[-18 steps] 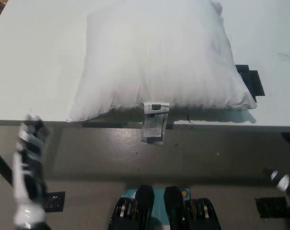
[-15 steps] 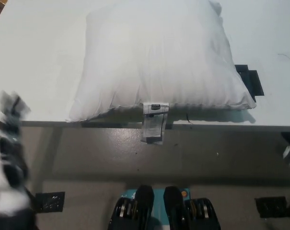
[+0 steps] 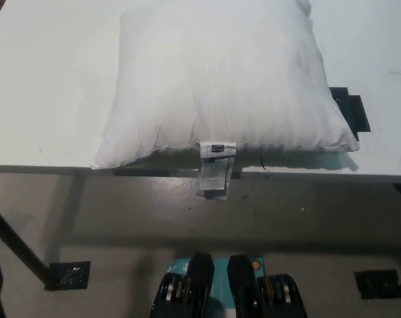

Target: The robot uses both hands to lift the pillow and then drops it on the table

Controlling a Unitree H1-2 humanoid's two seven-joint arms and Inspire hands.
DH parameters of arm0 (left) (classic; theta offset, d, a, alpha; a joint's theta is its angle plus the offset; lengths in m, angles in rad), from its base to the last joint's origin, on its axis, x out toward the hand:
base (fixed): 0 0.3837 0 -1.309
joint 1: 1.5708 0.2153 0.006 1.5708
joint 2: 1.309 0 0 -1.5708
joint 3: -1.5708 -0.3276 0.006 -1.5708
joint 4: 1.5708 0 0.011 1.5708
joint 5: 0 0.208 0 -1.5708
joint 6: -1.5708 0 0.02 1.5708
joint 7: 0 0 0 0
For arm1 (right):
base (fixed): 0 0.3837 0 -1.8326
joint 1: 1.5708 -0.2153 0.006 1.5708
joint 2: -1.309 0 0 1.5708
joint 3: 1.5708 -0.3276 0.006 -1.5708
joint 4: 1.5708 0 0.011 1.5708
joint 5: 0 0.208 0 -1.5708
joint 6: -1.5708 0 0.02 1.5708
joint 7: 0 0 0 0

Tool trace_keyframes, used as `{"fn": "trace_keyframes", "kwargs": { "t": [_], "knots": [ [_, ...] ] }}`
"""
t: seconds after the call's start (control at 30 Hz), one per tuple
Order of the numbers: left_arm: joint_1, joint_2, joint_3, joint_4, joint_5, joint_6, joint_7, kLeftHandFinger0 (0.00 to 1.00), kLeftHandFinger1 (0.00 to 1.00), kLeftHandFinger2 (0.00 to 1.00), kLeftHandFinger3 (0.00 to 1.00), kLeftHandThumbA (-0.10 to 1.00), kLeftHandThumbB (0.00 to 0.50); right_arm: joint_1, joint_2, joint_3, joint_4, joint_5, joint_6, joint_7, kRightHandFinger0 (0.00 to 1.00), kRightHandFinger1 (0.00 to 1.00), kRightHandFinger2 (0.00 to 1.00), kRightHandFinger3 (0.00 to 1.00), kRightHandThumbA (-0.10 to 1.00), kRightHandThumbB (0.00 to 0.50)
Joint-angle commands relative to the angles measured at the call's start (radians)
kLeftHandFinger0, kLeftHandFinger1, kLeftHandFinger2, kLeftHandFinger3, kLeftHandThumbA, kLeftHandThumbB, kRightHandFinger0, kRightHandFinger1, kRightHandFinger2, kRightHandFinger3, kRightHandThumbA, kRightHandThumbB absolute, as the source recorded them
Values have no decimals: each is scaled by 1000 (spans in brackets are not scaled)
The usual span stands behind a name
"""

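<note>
A big white pillow (image 3: 220,79) lies flat on the white table (image 3: 48,86), its near seam along the table's front edge. A white care label (image 3: 213,173) hangs from that seam over the edge. Neither of my hands shows in the head view; both are outside the picture.
A black flat object (image 3: 351,109) pokes out from under the pillow's right corner. Below the table edge is grey floor, with a dark table leg and foot plate (image 3: 67,274) at lower left and another plate (image 3: 379,283) at lower right.
My white left hand, seen blurred at the lower left before, has left the picture. The right hand's tip at the right edge is gone too. The pillow lies as before.
</note>
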Motion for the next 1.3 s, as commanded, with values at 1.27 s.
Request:
{"fn": "trace_keyframes", "kwargs": {
  "t": [1.27],
  "knots": [
    [-66,-98,-131,1147,-31,-111,37,1000,1000,1000,1000,1000,3,-194,239,92,1207,83,-324,-81,1000,1000,1000,1000,1000,199]
  ]
}}
